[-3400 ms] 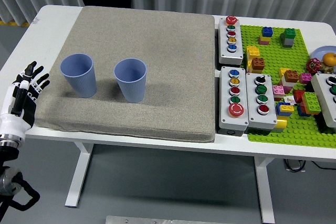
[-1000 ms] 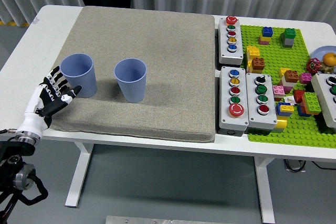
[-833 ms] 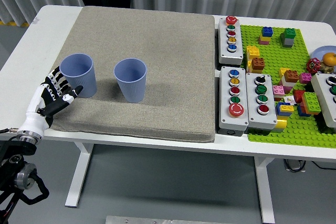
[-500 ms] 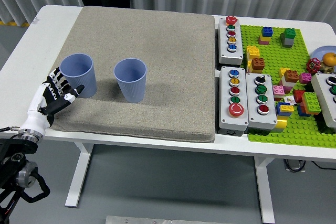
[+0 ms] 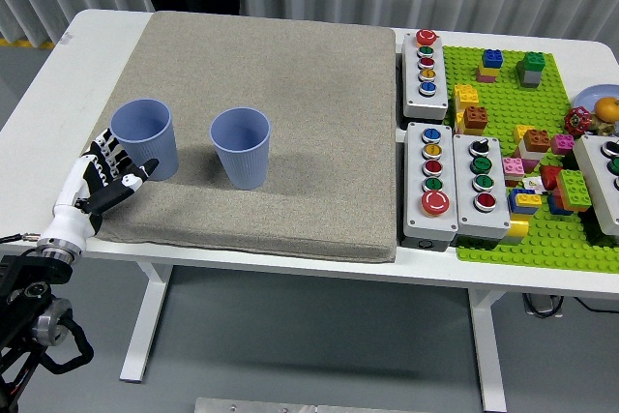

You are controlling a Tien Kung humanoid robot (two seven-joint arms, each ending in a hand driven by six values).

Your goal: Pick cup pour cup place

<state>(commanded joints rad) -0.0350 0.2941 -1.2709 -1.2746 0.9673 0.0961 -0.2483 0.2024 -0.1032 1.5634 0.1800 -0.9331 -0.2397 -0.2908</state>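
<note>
Black and white, the left robot hand reaches in from the lower left with its fingers spread and nothing held between them. It sits at the left edge of the grey mat, its fingertips just beside the base of the left blue cup; whether they touch the cup cannot be told. That cup stands upright on the mat's near left part, mouth open to the top. The second blue cup, also upright, stands to its right on the mat, apart from the first. The mat covers about half of the white desk, running from its far side almost to its near edge.

Right of the mat lie grey button boxes: one at the far side with a column of coloured buttons, and two side by side nearer the front. Beyond them a green baseplate carries scattered coloured bricks. At the right edge another grey box is partly cut off, and an orange round thing sits behind it.
</note>
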